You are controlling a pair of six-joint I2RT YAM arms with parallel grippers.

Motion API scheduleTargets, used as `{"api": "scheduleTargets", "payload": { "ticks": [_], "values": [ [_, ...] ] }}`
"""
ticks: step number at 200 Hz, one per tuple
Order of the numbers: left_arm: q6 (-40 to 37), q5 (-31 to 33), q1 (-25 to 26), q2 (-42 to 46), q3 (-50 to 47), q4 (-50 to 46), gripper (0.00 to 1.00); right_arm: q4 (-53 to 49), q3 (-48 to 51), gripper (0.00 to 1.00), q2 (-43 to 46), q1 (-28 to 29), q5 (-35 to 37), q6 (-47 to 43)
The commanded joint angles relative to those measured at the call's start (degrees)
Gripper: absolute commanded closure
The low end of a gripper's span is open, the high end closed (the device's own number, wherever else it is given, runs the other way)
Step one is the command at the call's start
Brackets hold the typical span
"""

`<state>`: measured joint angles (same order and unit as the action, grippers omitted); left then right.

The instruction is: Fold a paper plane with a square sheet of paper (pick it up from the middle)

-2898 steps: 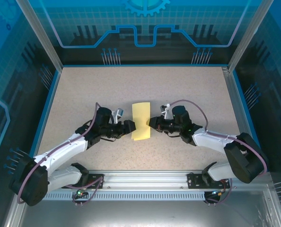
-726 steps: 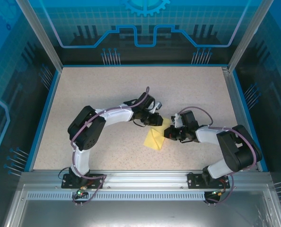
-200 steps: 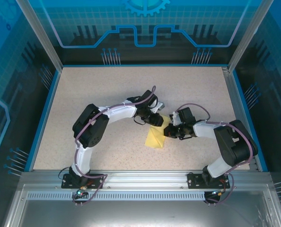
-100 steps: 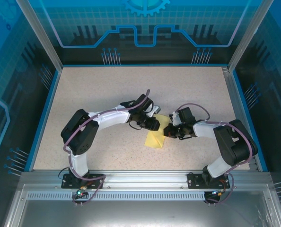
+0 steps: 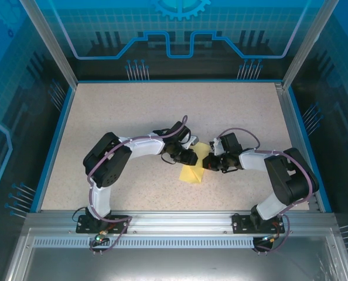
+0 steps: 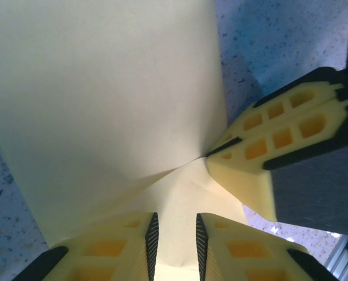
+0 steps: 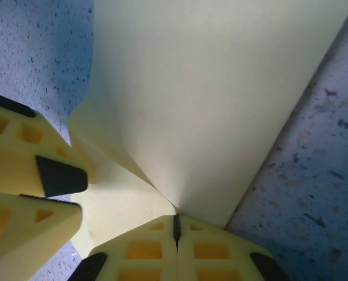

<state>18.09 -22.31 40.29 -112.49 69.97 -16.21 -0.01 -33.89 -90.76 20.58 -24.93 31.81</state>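
Yellow fingers of the right gripper (image 7: 175, 227) were pressed together on a creased edge of the square sheet of paper (image 7: 209, 88). Just beside them, the left gripper (image 6: 175, 234) had its jaws narrowly apart, with nothing between them. The folded paper lay near the middle of the speckled table (image 5: 133, 111), between the two arms.

no words, numbers or brand marks can be read anywhere in these views. the translucent blue plastic wall panel (image 5: 232, 29) at the far side carries only a printed light-blue gear outline (image 5: 180, 7) and angular light-blue circuit-like lines (image 5: 180, 56), with no lettering on them.
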Motion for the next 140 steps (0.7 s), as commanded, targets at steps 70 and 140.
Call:
{"api": "scheduleTargets", "payload": {
  "ticks": [70,140],
  "values": [
    [-0.85,1.39,0.14,-2.89,-2.18,0.12,0.73,-4.74,0.83,0.99,-1.7,-0.3,2.4,-1.18],
    [-1.64,3.53,0.14,-6.16,-3.11,-0.18,0.73,-5.82,0.4,0.94,2.01,-0.11,1.86,-0.66]
  ]
}}
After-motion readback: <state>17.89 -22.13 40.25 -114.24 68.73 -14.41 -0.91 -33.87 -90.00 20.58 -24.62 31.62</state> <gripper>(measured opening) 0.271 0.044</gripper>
